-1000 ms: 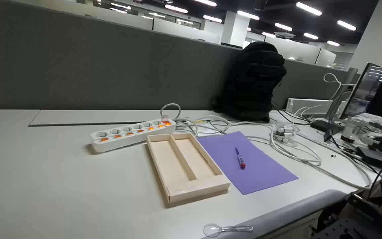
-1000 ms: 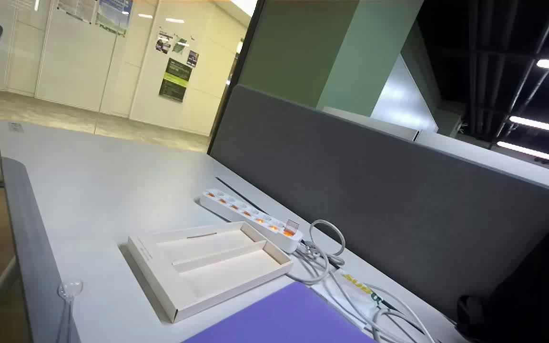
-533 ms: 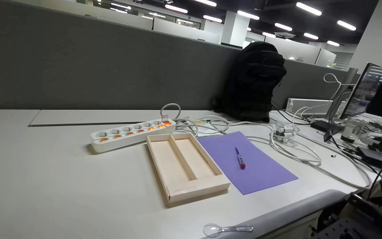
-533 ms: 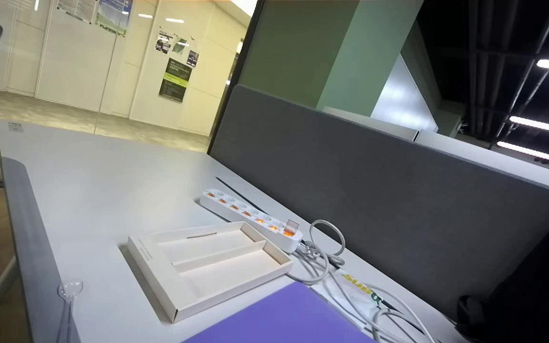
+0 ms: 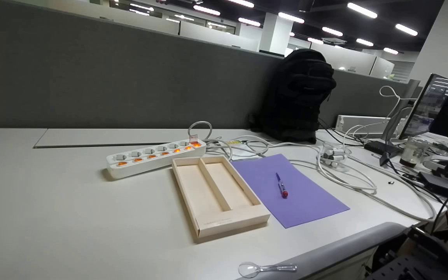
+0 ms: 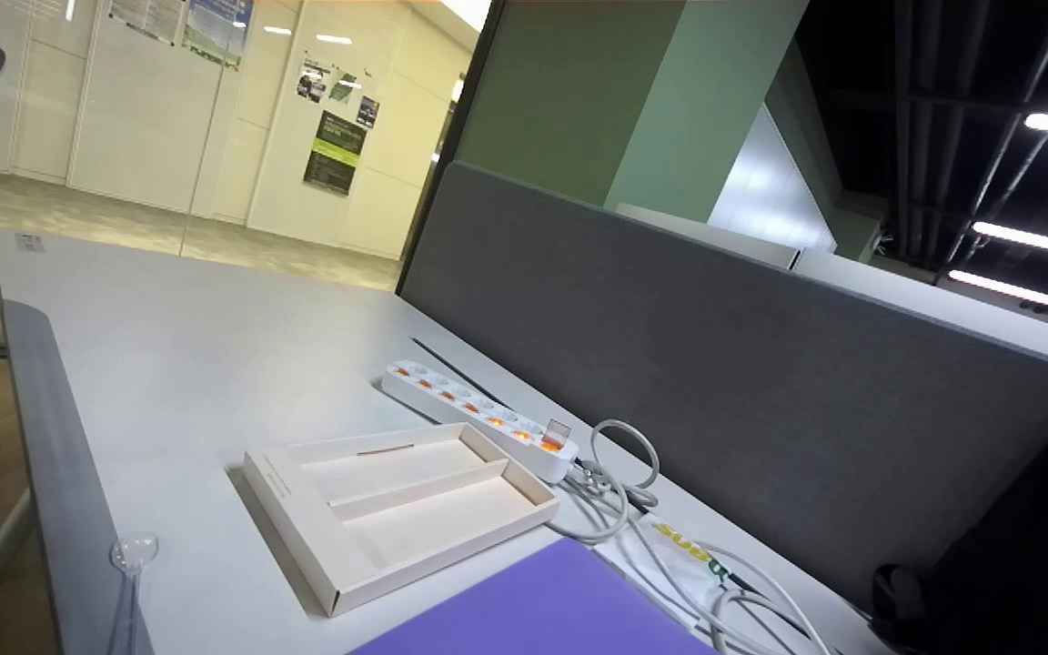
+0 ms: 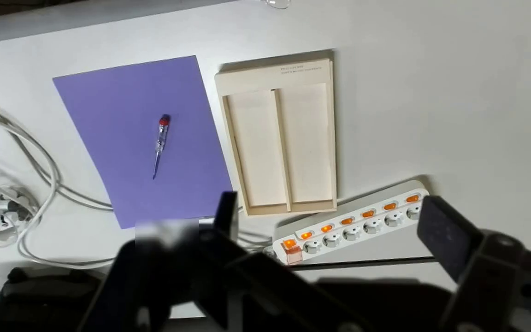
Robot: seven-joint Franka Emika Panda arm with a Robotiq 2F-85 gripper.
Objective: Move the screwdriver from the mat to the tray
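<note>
The screwdriver [image 5: 282,188] lies on the purple mat [image 5: 309,204]. It has a clear purplish handle with a red end and a thin shaft. In the wrist view the screwdriver [image 7: 161,137] lies near the middle of the mat [image 7: 109,101]. The mat's visible part [image 6: 542,609] in an exterior view does not show the screwdriver. The light-wood tray [image 5: 233,221] stands beside the mat, its two compartments bare; it also shows in an exterior view [image 6: 292,537] and the wrist view [image 7: 270,80]. My gripper [image 7: 334,221] is open and empty, its fingers wide apart; both exterior views leave it out.
A white power strip [image 5: 156,159] with lit orange switches stands behind the tray, close to it. Loose white cables [image 5: 336,177] run behind and beside the mat. A black backpack [image 5: 298,97] leans on the grey partition [image 5: 111,74]. A clear plastic spoon [image 5: 266,268] lies at the desk's front edge.
</note>
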